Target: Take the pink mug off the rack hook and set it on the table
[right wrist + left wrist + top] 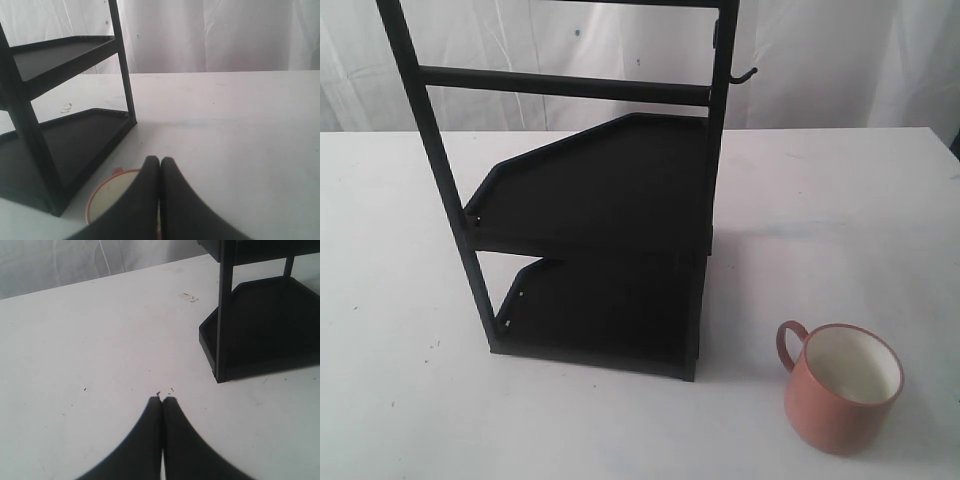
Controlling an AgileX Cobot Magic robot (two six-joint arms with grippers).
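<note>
**Item: pink mug [842,388], upright on the table [840,200], off the hook [744,75].**

We record the mug standing mouth-up just beneath the right end effector [159,161], whose fingers are pressed together and hold nothing; we cannot tell whether they touch the mug. The left end effector [162,402], also pressed together and empty, hangs over bare table with the foot of the rack [600,200] ahead of it and no mug in its sight. The hook is bare. We judge the mug to be glazed ceramic: rigid, fairly heavy for its size, smooth enough to slip and liable to chip if knocked. If it needs shifting, the best holds are the loop handle [790,343], or one finger inside the wall and one outside. As things lie, we judge the task done.
</note>
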